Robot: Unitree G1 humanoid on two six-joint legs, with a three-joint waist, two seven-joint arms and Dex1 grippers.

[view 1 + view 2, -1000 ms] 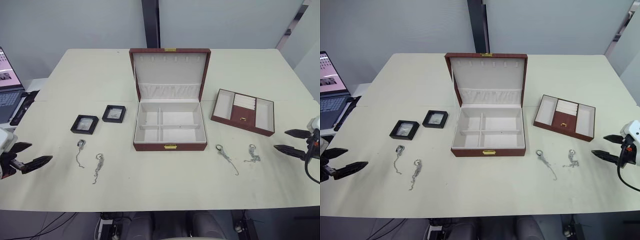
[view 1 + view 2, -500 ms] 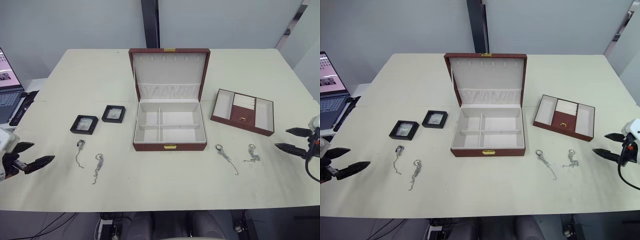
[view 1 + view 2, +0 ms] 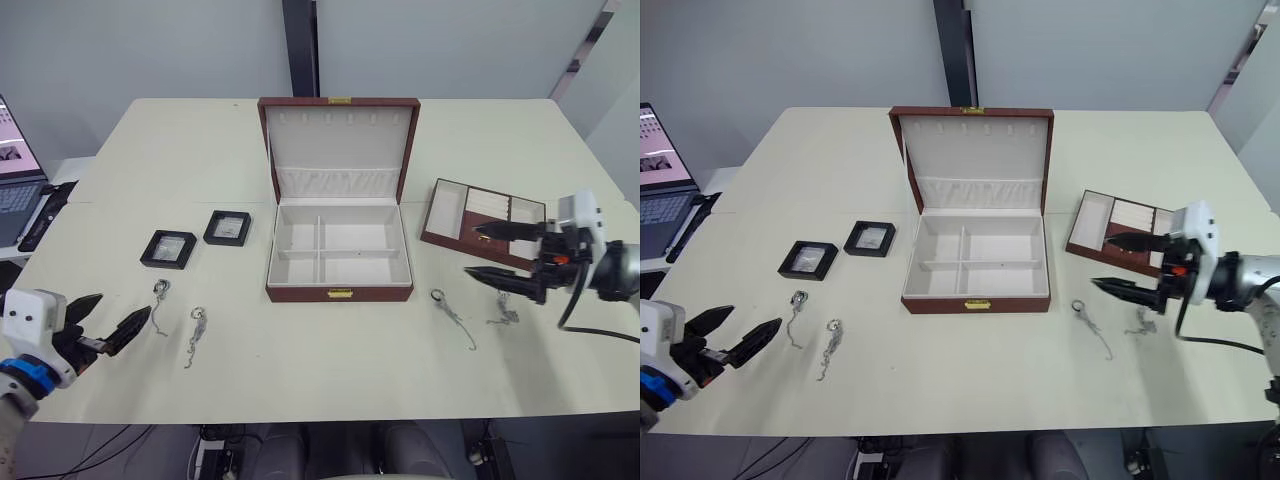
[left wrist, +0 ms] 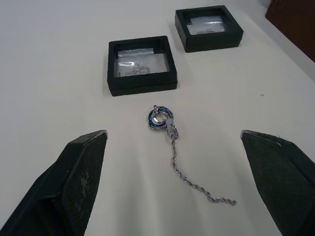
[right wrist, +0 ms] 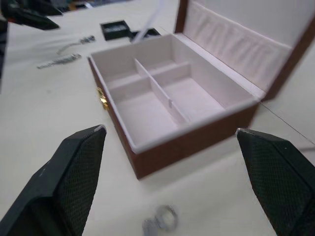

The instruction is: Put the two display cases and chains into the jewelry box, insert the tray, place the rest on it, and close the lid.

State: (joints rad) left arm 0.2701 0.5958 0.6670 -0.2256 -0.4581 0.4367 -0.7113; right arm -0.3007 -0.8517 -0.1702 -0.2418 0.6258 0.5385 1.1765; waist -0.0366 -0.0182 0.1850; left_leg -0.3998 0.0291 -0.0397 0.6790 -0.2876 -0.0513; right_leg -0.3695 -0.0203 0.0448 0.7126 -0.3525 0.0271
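Now my left claw (image 3: 108,327), its fingers spread wide and holding nothing, hangs over the table (image 3: 330,370) just outboard of the nearest chain (image 4: 182,160), whose ring end lies toward the two display cases (image 3: 169,248) and whose tail trails back toward me. My right claw (image 3: 490,252), equally open and empty, hovers near the tray (image 3: 445,208) and the right-hand chains (image 3: 452,317), beside the open jewelry box (image 3: 340,256). Compared with a second ago, both claws have swung inward from the table's outer edges.

left gripper (image 3: 100,325): white housing, blue wrist ring, black pointed fingers | right gripper (image 3: 497,251): white block, grey forearm, orange-red accent, black cable
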